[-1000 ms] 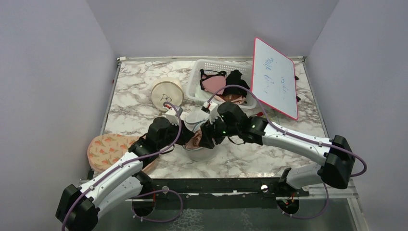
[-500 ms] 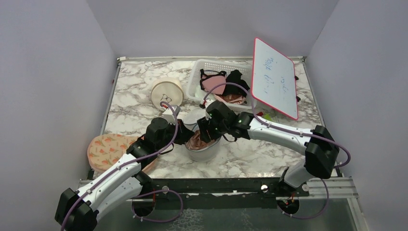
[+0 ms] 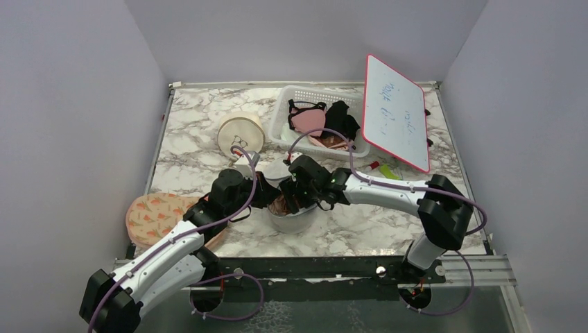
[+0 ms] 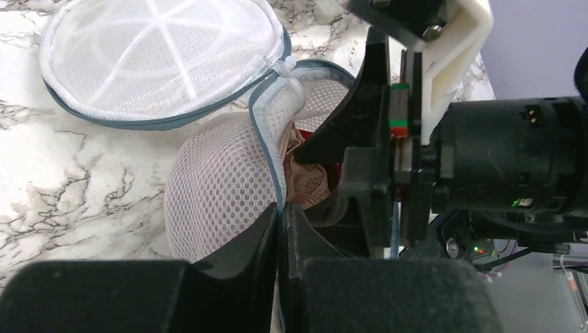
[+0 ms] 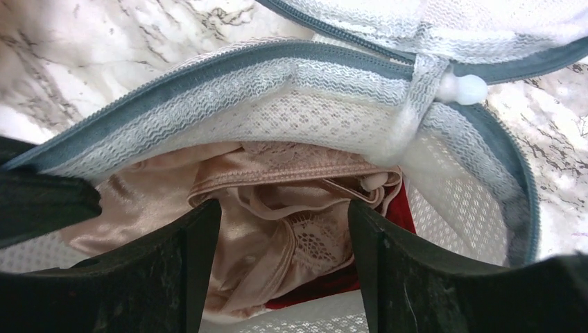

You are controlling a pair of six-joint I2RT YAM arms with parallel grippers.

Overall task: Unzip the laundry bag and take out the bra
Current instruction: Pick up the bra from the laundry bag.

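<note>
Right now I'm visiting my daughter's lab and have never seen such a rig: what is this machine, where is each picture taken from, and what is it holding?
The machine is two robot arms bolted at the near edge of a marble table: the left arm and the right arm. The overhead picture comes from a fixed camera above and behind them; the other two come from a camera on each wrist. On the table are a round mesh laundry bag with its lid flipped open, a cream round case, a peach pouch, a white basket of garments and a whiteboard. The left pincer is shut on the bag's rim. The right pincer hangs open in the bag's mouth, a finger either side of a beige bra, not gripping it.
</note>
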